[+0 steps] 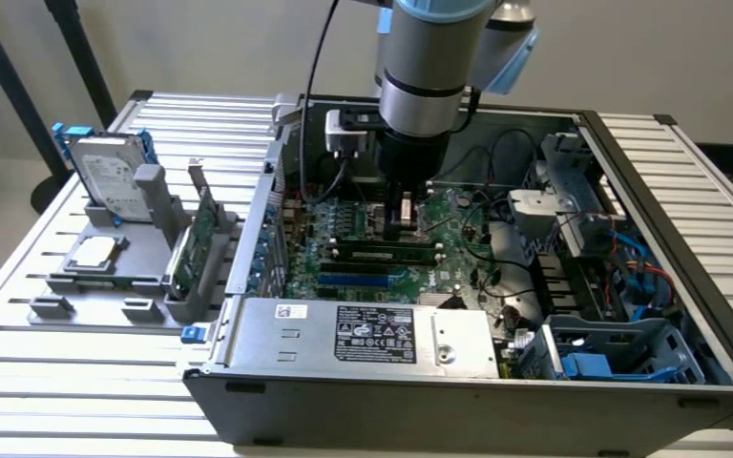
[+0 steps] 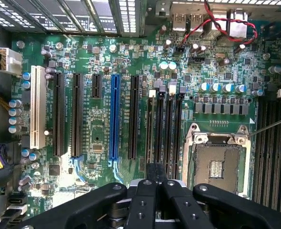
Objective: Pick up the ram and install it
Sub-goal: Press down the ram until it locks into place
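Note:
The ram (image 1: pixel 386 254) is a long green stick with black chips. It stands on edge in a memory slot of the motherboard (image 1: pixel 341 277) inside the open computer case. My gripper (image 1: pixel 403 232) points straight down onto its upper edge, slightly toward the exterior view's right of its middle. In the wrist view the gripper (image 2: pixel 155 171) is shut, its black fingers (image 2: pixel 145 200) pressed together over the row of dark memory slots (image 2: pixel 165 129). The ram itself is edge-on under the fingers and hard to make out there.
A silver power supply (image 1: pixel 366 334) fills the case's near side, with drive cages and blue cables (image 1: pixel 621 267) at the exterior view's right. The open processor socket (image 2: pixel 216 164) lies beside the memory slots. A grey tray (image 1: pixel 87 305) outside holds a hard drive (image 1: pixel 106 172), a processor chip (image 1: pixel 93 253) and an expansion card (image 1: pixel 188 253).

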Robot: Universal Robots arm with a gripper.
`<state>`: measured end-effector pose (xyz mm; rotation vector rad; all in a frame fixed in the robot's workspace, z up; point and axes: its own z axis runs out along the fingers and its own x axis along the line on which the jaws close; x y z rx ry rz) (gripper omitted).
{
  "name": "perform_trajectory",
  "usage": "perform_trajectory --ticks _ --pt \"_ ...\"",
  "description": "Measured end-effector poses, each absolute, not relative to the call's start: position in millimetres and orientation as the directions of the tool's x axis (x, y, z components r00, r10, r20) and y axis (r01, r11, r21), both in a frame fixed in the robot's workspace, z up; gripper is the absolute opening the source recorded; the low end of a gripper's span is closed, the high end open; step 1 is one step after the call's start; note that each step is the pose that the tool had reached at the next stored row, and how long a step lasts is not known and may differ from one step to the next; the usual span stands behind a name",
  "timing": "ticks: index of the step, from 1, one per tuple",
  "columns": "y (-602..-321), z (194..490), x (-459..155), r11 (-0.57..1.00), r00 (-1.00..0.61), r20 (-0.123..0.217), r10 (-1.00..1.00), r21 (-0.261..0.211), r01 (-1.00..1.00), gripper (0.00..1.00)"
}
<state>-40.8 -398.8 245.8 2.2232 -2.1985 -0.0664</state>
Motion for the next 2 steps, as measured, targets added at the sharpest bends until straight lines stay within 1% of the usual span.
perform_trajectory --ticks 2 --pt "-398.8 245.9 -40.8 -0.012 0.011 -0.020 -1.000 0.040 -0.999 0.11"
